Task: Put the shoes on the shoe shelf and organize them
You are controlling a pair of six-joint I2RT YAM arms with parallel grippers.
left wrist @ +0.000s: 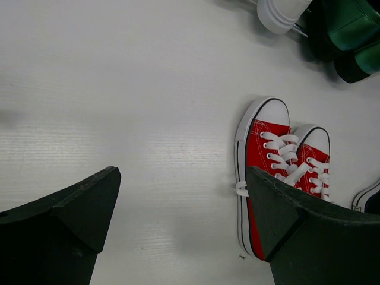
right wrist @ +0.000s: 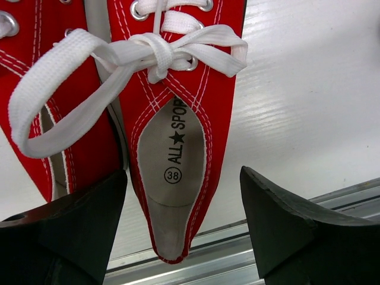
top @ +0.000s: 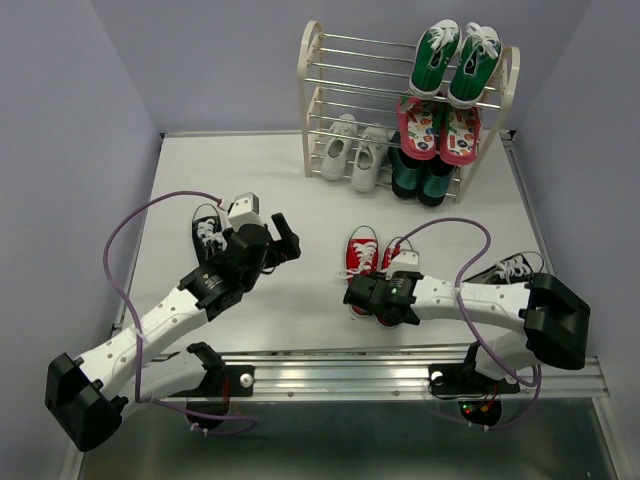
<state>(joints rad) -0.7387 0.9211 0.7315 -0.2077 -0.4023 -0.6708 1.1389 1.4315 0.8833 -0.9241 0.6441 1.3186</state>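
Right end effector (right wrist: 183, 178) hangs open over the heel of one red canvas sneaker with white laces (right wrist: 178, 119), with a black finger on each side and nothing gripped. The second red sneaker (right wrist: 53, 148) lies touching the first, and the left-hand finger (right wrist: 71, 231) looks to sit right over that neighbour's edge.

From where I stand, that is the worry. If it closes like this, it may catch both shoes. It may also pinch only soft canvas, which would fold and slip out on the lift. The loose white lace bow (right wrist: 148, 56) could snag a finger too.

Both red shoes lie on the white surface (top: 250, 180) near the front metal rail (top: 400, 365), well apart from the cream-framed shoe shelf with silver rods (top: 310, 90) at the back. The white sneaker pair (top: 352, 150) sits at the shelf's foot, on the lowest tier as far as I can tell. Those thin rods could let a small shoe tip through if it is set down crooked.

Left end effector (top: 285, 240) hovers open and empty. One black sneaker (top: 207, 230) lies beside its arm, and another black sneaker (top: 510, 268) lies by the right arm.
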